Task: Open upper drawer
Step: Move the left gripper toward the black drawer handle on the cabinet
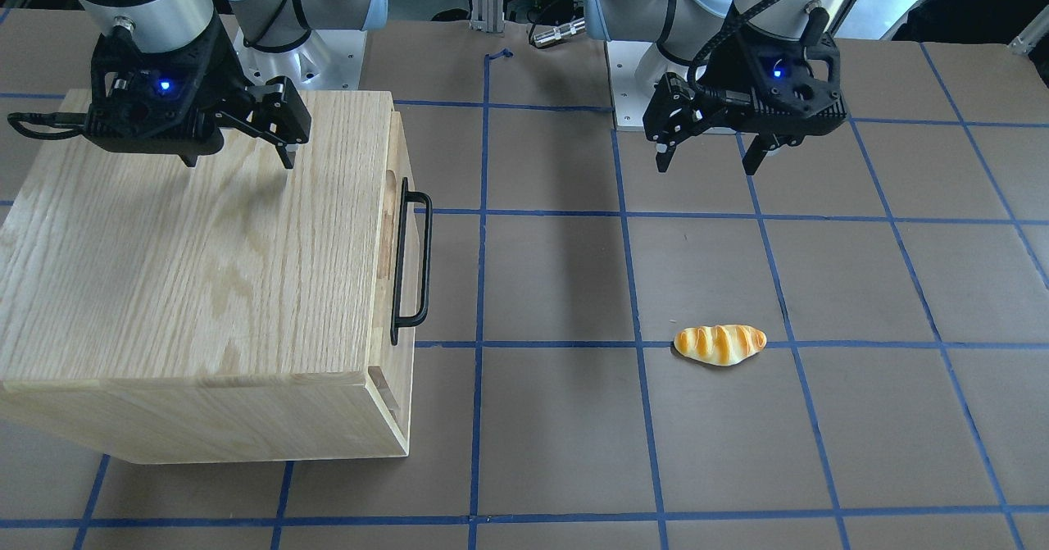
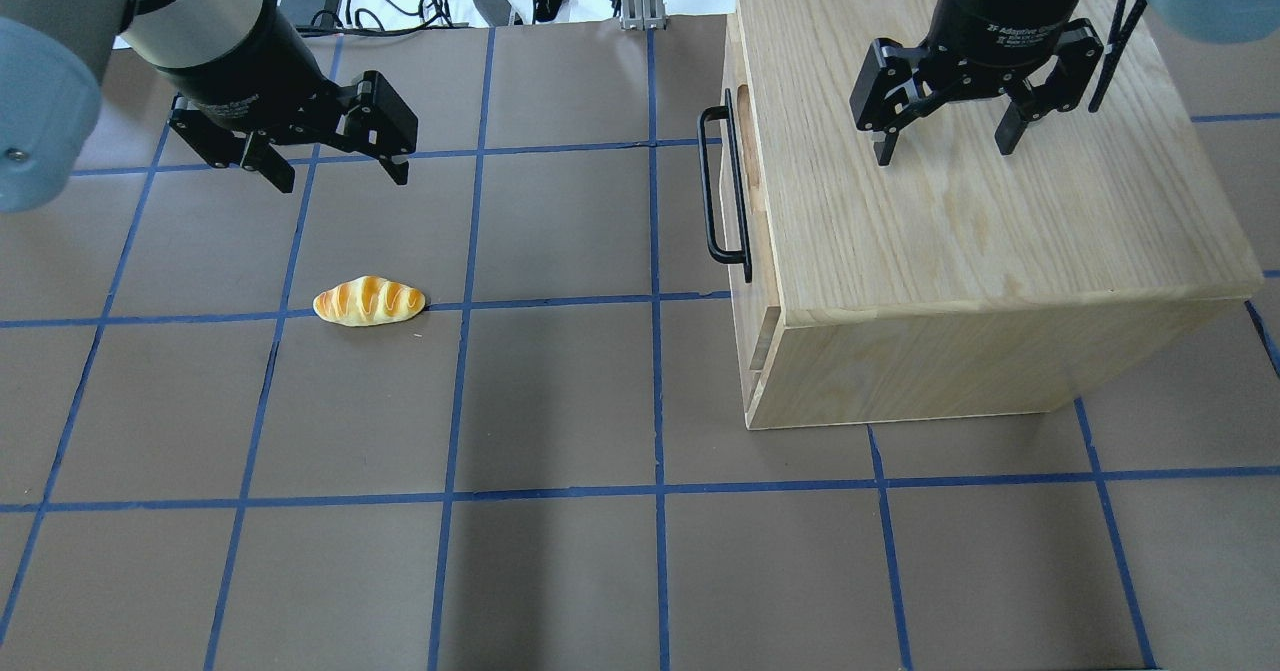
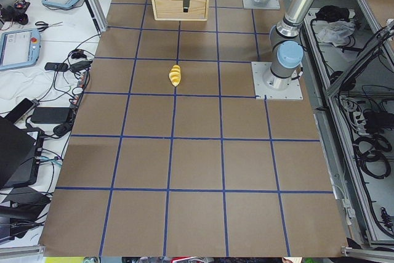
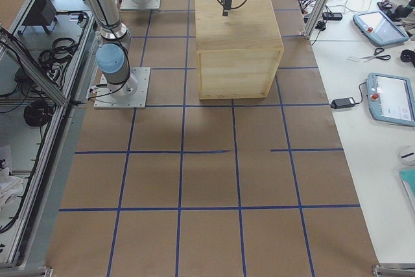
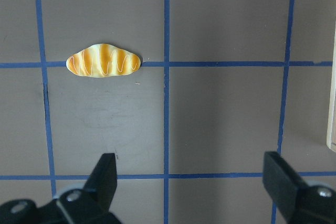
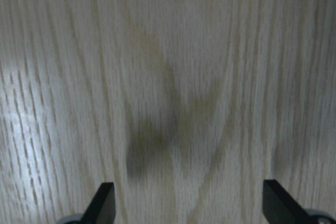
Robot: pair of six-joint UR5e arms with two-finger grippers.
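Note:
A light wooden drawer box (image 2: 960, 241) stands on the robot's right side of the table, also in the front view (image 1: 205, 247). Its front faces the table's middle and carries a black bar handle (image 2: 722, 191) near the top edge, also seen from the front (image 1: 410, 267). My right gripper (image 2: 944, 151) is open and empty, hanging just above the box's top, behind the handle; its wrist view shows only wood grain (image 6: 168, 77). My left gripper (image 2: 342, 179) is open and empty above the bare table, far from the box.
A toy bread roll (image 2: 368, 301) lies on the brown mat in front of the left gripper, also in the left wrist view (image 5: 103, 60). Blue tape lines grid the table. The box's edge shows at the left wrist view's right border (image 5: 333, 103).

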